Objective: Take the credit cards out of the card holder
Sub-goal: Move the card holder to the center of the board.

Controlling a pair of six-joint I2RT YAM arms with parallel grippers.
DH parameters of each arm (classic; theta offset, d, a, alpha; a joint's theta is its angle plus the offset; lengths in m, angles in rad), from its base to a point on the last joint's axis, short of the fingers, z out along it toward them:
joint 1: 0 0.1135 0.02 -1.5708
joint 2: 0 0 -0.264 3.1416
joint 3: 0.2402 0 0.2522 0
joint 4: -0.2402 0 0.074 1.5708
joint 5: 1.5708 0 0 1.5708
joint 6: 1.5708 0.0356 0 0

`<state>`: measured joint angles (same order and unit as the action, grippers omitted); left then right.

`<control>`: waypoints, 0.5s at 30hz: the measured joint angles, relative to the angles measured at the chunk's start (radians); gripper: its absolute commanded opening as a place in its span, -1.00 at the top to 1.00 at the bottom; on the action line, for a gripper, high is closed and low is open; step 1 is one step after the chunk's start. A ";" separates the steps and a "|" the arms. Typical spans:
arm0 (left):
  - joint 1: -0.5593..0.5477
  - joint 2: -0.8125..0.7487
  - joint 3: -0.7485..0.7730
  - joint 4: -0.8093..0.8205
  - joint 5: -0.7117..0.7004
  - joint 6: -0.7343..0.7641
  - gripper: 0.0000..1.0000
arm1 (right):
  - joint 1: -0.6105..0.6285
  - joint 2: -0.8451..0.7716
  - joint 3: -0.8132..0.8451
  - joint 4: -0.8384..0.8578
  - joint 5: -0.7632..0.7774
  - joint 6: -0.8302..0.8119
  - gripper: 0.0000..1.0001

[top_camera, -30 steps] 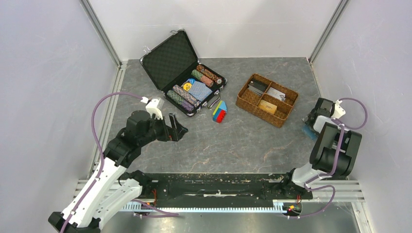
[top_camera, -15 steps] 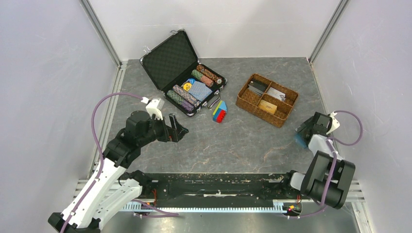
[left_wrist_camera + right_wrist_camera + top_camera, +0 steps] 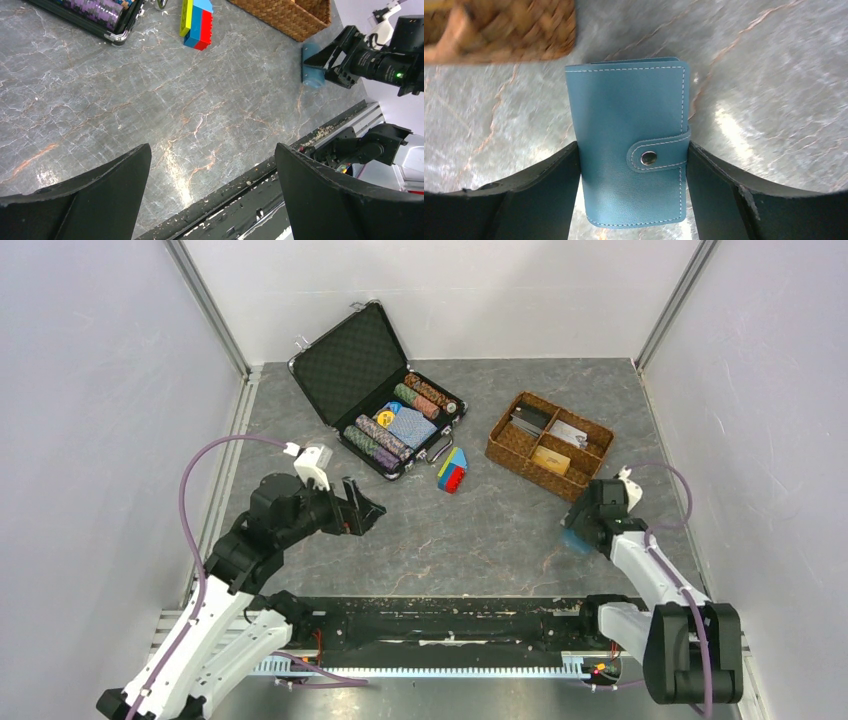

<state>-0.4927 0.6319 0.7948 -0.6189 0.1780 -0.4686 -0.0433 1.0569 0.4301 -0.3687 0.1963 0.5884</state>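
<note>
Blue is the colour of the one card holder (image 3: 631,145). It is shut, and a strap with one round metal snap goes over its edge. It sits between the two fingers of the right gripper (image 3: 631,192), just by a corner of the wicker tray (image 3: 505,445). The right fingers (image 3: 549,185) are partly apart and press on both long sides of the card holder, so it is clamped. I cannot tell if its bottom edge rests on the table (image 3: 500,540).

Two robot arms are here. The left gripper (image 3: 210,200) hangs over bare table on the left side. Its fingers (image 3: 80,200) are spread as wide as they go. They hold nothing and touch nothing.

One brown wicker tray stands at the back right. It has a few parts inside, with three flat things (image 3: 550,460) in them: one dark, one pale grey, one yellow-brown. I cannot tell what they are.

One black case (image 3: 350,360) stands open at the back, its lid tipped up. Rows of round chips (image 3: 375,440) and one blue patterned deck (image 3: 412,426) lie inside. One block toy (image 3: 452,470) lies just in front of the case. It is blue, red, yellow and green.

Grey stone-look table, with thin white and rusty lines. Plain pale walls stand on three sides, with metal rails in the back corners. A black bar (image 3: 450,620) with crumbs on it runs along the near edge.
</note>
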 measured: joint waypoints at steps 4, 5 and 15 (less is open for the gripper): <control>0.000 -0.019 0.000 0.000 0.000 0.000 -1.00 | 0.119 -0.019 -0.015 -0.014 0.046 0.040 -0.45; 0.000 -0.022 0.000 0.000 0.000 0.000 -1.00 | 0.181 -0.019 -0.016 -0.014 0.054 0.054 -0.45; 0.000 -0.031 0.000 0.000 -0.003 0.000 -1.00 | 0.767 0.126 0.076 -0.016 0.127 0.238 -0.54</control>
<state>-0.4927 0.6006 0.7948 -0.6189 0.1753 -0.4686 0.7238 1.1831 0.5056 -0.3851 0.3233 0.8268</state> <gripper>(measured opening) 0.996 0.753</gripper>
